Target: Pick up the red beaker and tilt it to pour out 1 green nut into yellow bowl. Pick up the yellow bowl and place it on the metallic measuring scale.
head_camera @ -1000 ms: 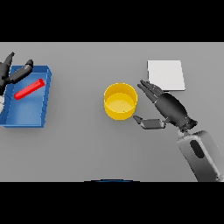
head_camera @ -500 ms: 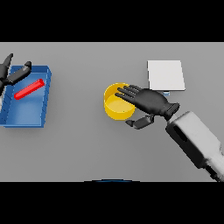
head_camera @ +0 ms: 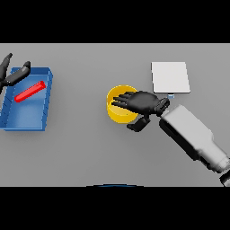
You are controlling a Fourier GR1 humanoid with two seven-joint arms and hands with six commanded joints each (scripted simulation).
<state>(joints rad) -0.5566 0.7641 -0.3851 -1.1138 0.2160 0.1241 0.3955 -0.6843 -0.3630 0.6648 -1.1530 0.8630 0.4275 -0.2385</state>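
Compare with earlier frames: right robot hand (head_camera: pixel 143 103) has moved further left, now over yellow bowl (head_camera: pixel 117 110) instead of beside it. Note fingers spread across bowl opening, thumb curled below near outer wall; contact with rim probable, not confirmed from this view. Bowl sits on grey worktop (head_camera: pixel 81 152), near metallic scale (head_camera: pixel 170 77), not touching. Red beaker (head_camera: pixel 30 91) lies tilted in blue tray (head_camera: pixel 42 117). Left robot hand (head_camera: pixel 12 75) spread at tray's far corner, position unchanged.

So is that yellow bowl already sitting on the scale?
No, the yellow bowl rests on the grey table, left of the metallic measuring scale, under the right hand.
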